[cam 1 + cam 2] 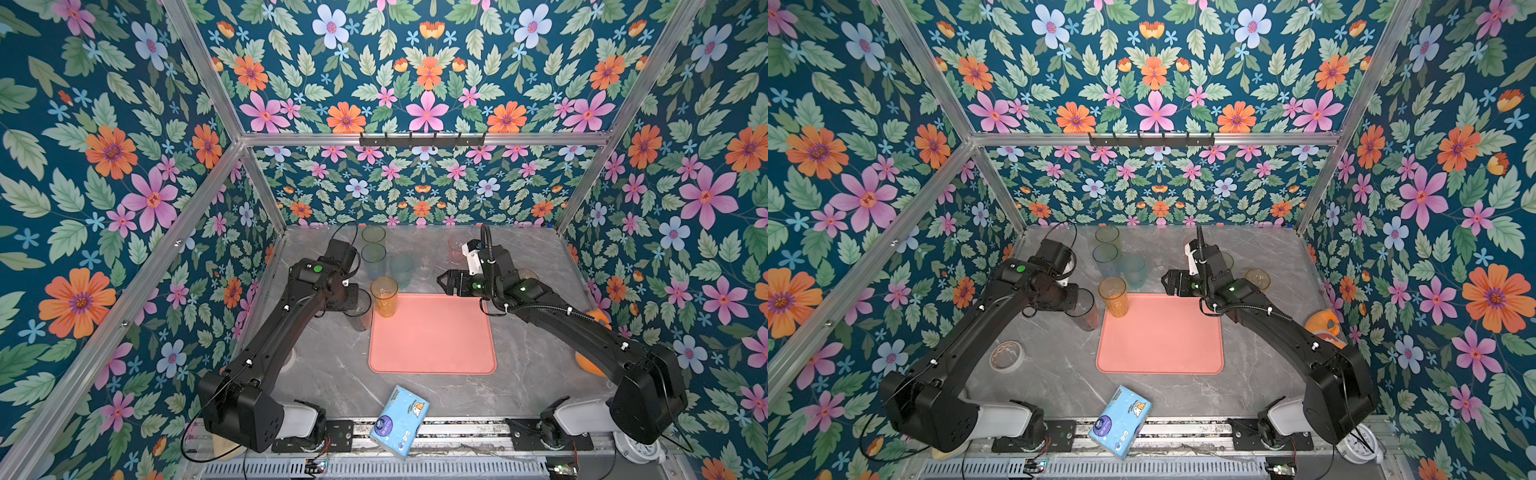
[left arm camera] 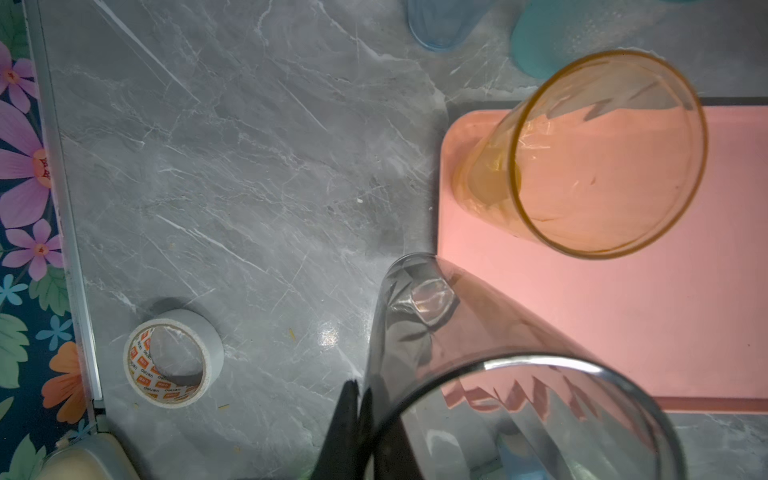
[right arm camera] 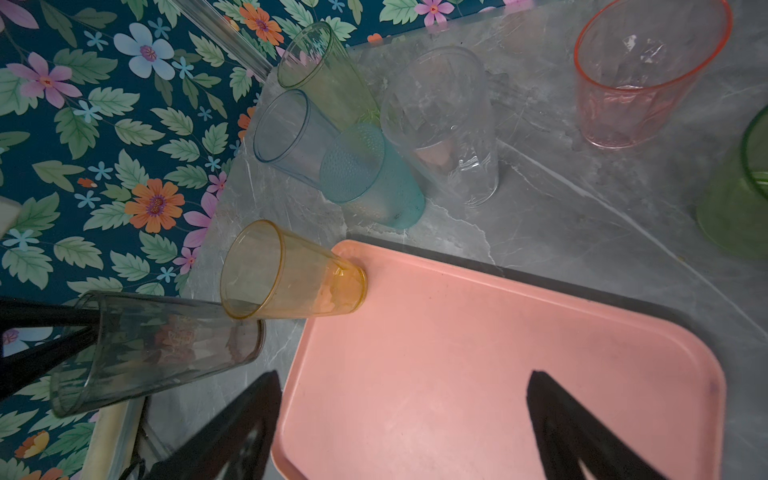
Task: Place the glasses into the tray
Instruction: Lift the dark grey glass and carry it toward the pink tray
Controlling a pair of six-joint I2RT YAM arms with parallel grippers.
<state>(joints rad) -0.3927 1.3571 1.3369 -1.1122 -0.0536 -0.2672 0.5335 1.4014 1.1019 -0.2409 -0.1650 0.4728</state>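
My left gripper (image 2: 360,388) is shut on the rim of a tall grey glass (image 1: 360,311) (image 2: 498,374). The glass's base sits over the left edge of the salmon-pink tray (image 1: 432,345) (image 1: 1160,345). An amber glass (image 1: 384,297) (image 3: 286,274) stands upright in the tray's far left corner. My right gripper (image 3: 405,374) (image 1: 445,283) hangs open and empty over the tray's far right part. Behind the tray stand yellow-green (image 1: 373,235), blue (image 1: 373,254), teal (image 3: 374,178), clear (image 3: 444,124) and pink (image 3: 640,79) glasses. A green glass (image 3: 739,195) shows in the right wrist view.
A roll of white tape (image 1: 1007,355) lies on the grey marble table left of the tray. A blue tissue pack (image 1: 399,419) sits at the front edge. An orange object (image 1: 1323,326) and a white clock (image 1: 1358,446) are at the right. Floral walls enclose three sides.
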